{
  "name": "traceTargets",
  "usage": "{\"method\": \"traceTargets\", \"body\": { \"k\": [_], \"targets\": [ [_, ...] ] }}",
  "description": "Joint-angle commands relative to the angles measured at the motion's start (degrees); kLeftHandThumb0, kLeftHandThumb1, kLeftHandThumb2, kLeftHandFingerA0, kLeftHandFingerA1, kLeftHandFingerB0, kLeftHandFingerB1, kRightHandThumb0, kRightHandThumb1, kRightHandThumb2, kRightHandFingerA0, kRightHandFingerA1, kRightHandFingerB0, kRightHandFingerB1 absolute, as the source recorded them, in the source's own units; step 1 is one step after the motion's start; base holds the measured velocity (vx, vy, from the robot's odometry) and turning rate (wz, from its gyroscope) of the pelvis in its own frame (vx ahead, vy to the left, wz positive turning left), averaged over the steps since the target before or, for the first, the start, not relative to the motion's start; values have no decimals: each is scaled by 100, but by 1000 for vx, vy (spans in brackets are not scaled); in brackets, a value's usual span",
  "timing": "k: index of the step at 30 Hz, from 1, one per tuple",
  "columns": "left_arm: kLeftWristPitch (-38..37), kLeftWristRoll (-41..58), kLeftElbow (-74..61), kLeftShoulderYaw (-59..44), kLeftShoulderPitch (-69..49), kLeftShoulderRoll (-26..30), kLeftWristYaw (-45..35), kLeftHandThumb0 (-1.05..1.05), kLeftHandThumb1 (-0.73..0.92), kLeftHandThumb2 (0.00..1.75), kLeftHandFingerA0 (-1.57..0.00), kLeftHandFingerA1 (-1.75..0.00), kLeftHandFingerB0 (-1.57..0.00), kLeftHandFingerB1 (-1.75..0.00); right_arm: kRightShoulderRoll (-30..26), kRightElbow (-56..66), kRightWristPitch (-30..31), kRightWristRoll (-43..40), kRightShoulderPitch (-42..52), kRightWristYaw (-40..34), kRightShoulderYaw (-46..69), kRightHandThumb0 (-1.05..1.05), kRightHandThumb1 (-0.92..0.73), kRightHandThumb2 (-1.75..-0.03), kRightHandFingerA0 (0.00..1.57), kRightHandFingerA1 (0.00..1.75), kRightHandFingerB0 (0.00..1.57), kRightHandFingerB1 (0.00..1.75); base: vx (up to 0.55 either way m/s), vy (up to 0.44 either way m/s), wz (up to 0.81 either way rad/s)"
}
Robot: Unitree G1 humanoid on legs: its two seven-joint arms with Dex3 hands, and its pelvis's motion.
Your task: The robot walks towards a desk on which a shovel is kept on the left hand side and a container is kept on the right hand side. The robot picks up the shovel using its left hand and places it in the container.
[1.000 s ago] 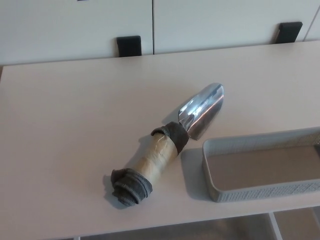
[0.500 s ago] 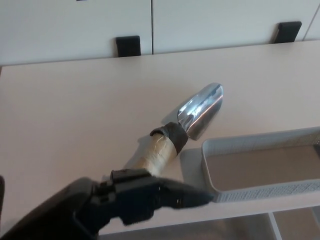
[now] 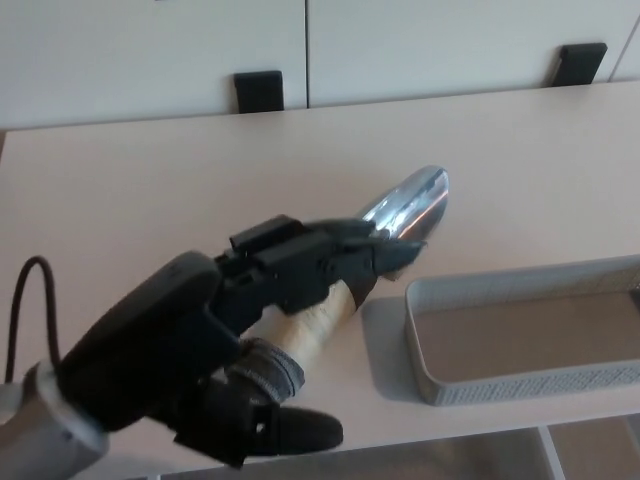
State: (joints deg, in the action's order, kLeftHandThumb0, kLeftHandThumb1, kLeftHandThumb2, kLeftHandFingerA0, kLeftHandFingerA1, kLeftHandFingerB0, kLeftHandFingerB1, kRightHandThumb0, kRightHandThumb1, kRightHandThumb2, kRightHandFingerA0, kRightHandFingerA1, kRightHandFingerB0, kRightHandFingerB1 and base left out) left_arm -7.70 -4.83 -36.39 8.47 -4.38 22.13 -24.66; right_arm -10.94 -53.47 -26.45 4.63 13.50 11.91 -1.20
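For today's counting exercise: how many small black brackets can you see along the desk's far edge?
2: one black bracket left of centre behind the desk, the other bracket at far right. More may lie outside the view.

1. You have the desk (image 3: 150, 180) filling most of the view, with a wall panel (image 3: 400, 40) standing behind its far edge.
2. The shovel (image 3: 400, 215) lies on the desk near the middle, its blade pointing away and to the right, its handle running back toward the near left.
3. The container (image 3: 520, 385) sits on the desk at the near right, just beside the shovel's blade and in front of it.
4. The left hand (image 3: 230, 330) comes in from the near left, over the shovel's handle, with fingers (image 3: 345, 255) above it and a digit below toward you.
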Motion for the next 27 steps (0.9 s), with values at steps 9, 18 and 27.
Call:
{"method": "traceTargets", "body": {
  "k": [9, 18, 27],
  "targets": [
    [2013, -4104, 2866, 1309, 1148, -609, 2282, -52, 32, 65, 0, -4, -2, -13, -108, 43, 85, -46, -54, 92, 25, -20, -84, -76, 19, 66, 0, 39, 0, 0, 0],
    [2810, -4853, 3055, 1899, 1180, -1238, 2507, -60, 38, 69, 0, 0, -5, -11, -144, 106, 97, 66, -25, 27, -53, -22, -83, -77, 19, 61, 1, 36, 0, 0, 0],
    [3026, -5130, 3514, 2262, 1174, -1581, 2807, -49, 34, 72, 0, -20, -1, -22, -142, 117, 45, -6, -3, 109, -37, -18, -85, -76, 19, 63, 0, 38, 0, 0, 0]
  ]
}}
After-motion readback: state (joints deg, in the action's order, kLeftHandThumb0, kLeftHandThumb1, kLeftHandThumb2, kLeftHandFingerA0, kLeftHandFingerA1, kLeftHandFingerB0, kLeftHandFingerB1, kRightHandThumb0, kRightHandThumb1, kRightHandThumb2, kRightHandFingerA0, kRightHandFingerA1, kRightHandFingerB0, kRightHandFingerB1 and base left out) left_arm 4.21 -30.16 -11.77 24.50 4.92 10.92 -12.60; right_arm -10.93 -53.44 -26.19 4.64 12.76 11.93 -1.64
